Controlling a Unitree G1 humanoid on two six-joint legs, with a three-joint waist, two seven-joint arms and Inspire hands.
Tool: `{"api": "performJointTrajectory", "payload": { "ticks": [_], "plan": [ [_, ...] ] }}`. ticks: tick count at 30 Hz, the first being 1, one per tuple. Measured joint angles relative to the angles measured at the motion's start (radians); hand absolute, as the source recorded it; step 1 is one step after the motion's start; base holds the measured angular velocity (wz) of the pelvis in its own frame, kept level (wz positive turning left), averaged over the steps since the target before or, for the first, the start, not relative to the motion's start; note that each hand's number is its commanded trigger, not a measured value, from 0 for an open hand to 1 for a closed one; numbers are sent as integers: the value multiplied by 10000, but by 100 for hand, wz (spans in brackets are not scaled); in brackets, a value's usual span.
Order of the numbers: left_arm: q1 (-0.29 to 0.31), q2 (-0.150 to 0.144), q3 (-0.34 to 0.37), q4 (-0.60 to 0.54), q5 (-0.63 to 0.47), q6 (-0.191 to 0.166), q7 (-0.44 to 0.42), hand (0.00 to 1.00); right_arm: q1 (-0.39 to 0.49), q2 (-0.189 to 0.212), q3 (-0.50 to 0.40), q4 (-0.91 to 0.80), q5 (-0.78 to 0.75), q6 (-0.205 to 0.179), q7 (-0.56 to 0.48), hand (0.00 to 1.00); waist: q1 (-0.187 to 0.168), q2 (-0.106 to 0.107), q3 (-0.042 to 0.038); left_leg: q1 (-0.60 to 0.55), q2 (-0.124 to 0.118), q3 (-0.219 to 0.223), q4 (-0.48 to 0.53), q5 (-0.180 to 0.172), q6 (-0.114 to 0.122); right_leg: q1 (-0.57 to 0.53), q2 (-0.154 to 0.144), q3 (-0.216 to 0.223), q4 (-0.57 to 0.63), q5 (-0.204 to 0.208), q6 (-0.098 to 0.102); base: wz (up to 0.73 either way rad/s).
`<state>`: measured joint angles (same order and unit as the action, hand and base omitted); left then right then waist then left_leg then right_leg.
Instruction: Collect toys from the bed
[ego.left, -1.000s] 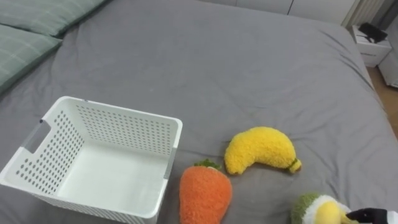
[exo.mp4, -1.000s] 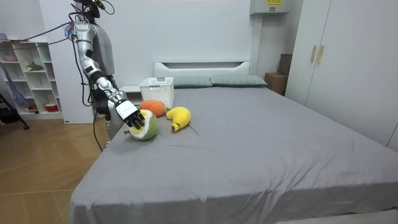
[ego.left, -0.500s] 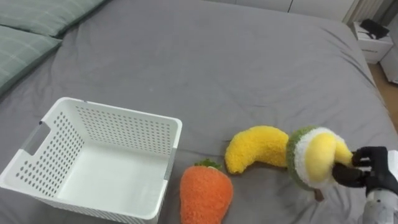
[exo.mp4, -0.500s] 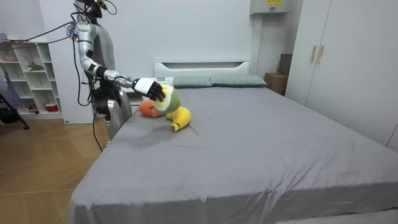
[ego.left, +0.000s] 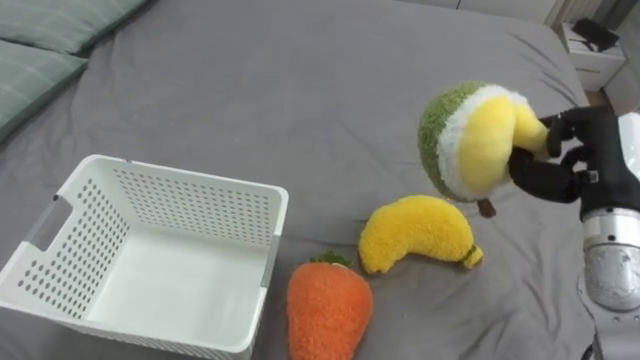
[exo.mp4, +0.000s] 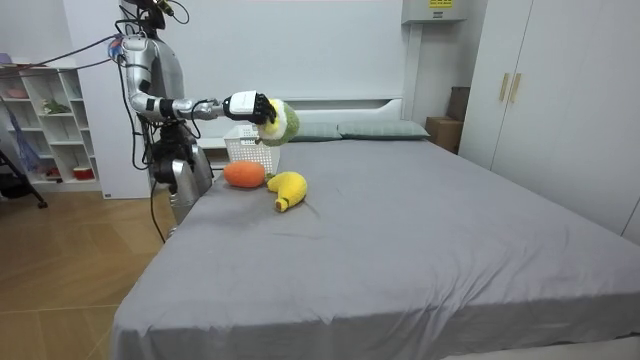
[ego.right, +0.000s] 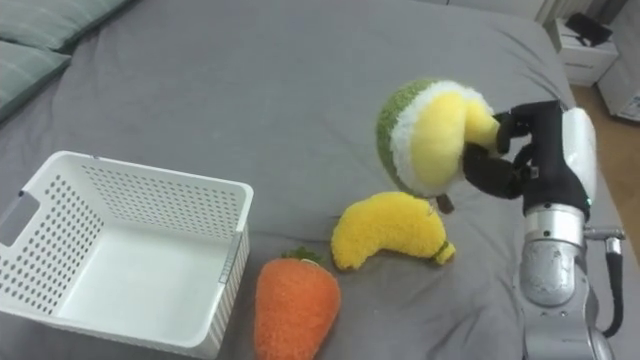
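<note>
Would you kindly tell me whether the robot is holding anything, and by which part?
Its right hand grips the round green-and-yellow plush toy, curled round the yellow bulge on its flat face.

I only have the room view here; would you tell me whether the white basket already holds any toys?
Observer: No, the white basket holds no toys yet.
Operator: Thank you. How is the round toy gripped?
Observer: The right hand has fingers curled round the yellow side of the green and yellow plush.
Operator: And the carrot?
Observer: The carrot plush lies beside the basket's near right corner, the banana plush to its right.
</note>
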<state>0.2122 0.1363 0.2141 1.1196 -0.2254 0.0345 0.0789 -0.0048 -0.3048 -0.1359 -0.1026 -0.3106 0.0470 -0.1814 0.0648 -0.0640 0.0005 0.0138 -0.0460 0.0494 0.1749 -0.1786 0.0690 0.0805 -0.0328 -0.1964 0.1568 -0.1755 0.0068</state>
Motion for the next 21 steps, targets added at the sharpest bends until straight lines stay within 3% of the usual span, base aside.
{"api": "performJointTrajectory", "payload": {
  "ticks": [5,7,11,18,21],
  "plan": [
    [7,-33,-15,63,21,-1,5,0,-635,-17,512,-670,-128,198,258,100,29,-77,-12,-13,-7,-20,0,5,-1,33,4,-98,-26,2,0,3],
    [-31,-21,-33,106,16,5,5,0,-899,-25,894,-681,-13,252,341,100,206,-163,-19,-12,-8,-26,-4,7,1,27,5,-96,-23,3,2,0],
    [-28,30,-267,113,20,38,8,0,-1358,-12,1673,-786,6,613,673,100,299,-294,-40,-68,-38,-178,0,35,4,31,-15,-269,-22,4,2,10],
    [-108,15,-347,95,74,106,3,0,-2359,22,2640,-1537,-314,1207,1578,100,816,-431,-15,-274,-85,-472,122,65,2,7,-49,-673,-45,17,19,13],
    [-202,11,-456,214,138,110,4,0,-2782,265,3161,-1766,-630,1285,1949,100,997,-441,-1,-340,-154,-685,123,129,8,11,-94,-897,-57,18,20,20]
  ]
}}
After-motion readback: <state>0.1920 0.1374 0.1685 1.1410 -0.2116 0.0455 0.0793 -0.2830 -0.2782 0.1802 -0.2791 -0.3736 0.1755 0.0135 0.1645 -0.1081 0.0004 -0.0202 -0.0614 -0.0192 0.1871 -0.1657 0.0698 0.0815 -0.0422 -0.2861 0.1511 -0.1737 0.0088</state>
